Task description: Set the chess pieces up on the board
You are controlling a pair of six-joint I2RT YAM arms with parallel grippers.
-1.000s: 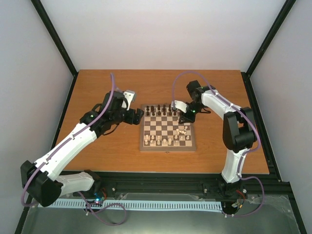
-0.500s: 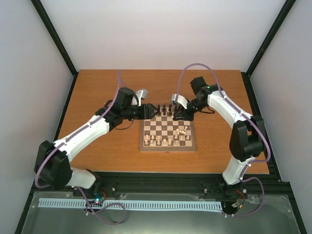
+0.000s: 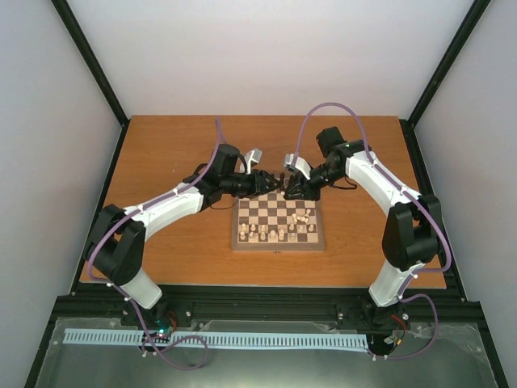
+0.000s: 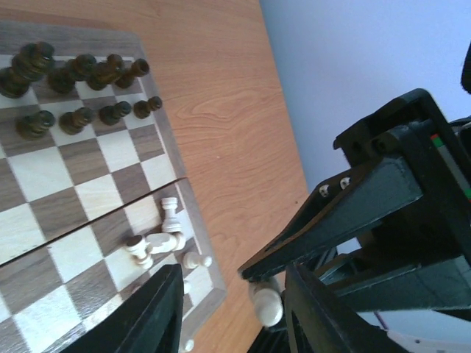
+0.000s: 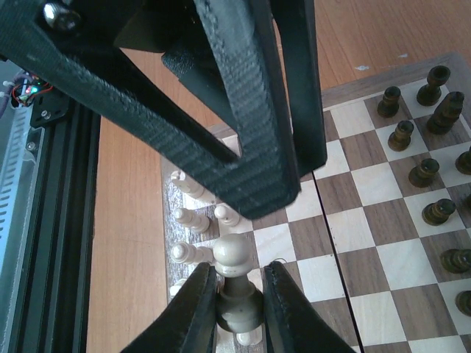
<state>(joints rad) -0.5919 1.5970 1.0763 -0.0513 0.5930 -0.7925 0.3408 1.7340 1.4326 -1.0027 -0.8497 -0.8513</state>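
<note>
**Overhead view.** Orange-brown table (image 3: 202, 259) between white walls (image 3: 275, 56), with the board (image 3: 271, 208) at centre. The left gripper (image 3: 273, 183) and right gripper (image 3: 291, 188) meet tip to tip above the board's far ranks. Cream pieces (image 3: 275, 235) stand along the near rank, and toppled pieces (image 3: 303, 217) lie toward the right border. The middle ranks are otherwise bare, as is the table on either side of the board, so there is room to retreat sideways.

**Left wrist view.** The held piece (image 4: 266, 305), cream, hangs above the board, seen against bare table beyond its corner. It sits between the left fingers (image 4: 158, 316), close to one and apart from the other. The jaws are part-open and not yet clamped on it. Dark pieces (image 4: 77, 118) stand in two tight ranks on the board beyond. The toppled cream pieces lie on the squares, inside the border.

**Right wrist view.** The right fingers (image 5: 195, 309) are closed on the body of the held piece. Its round head stands free just beyond their tips, and the left fingers cross close above it.

**Step in hand (judged).** This appears to be a mid-air handover from right to left.
- The left jaws should seat squarely on the free head, clear of the right fingertips, before the right lets go.
- The right should then open only slightly and draw straight back along its own axis.
- Both grippers are best kept high. A sag or sideways nudge here could drop the piece onto the crowded dark ranks or the border.
- The bare middle squares look like the safest lane for carrying it toward the cream side.
</note>
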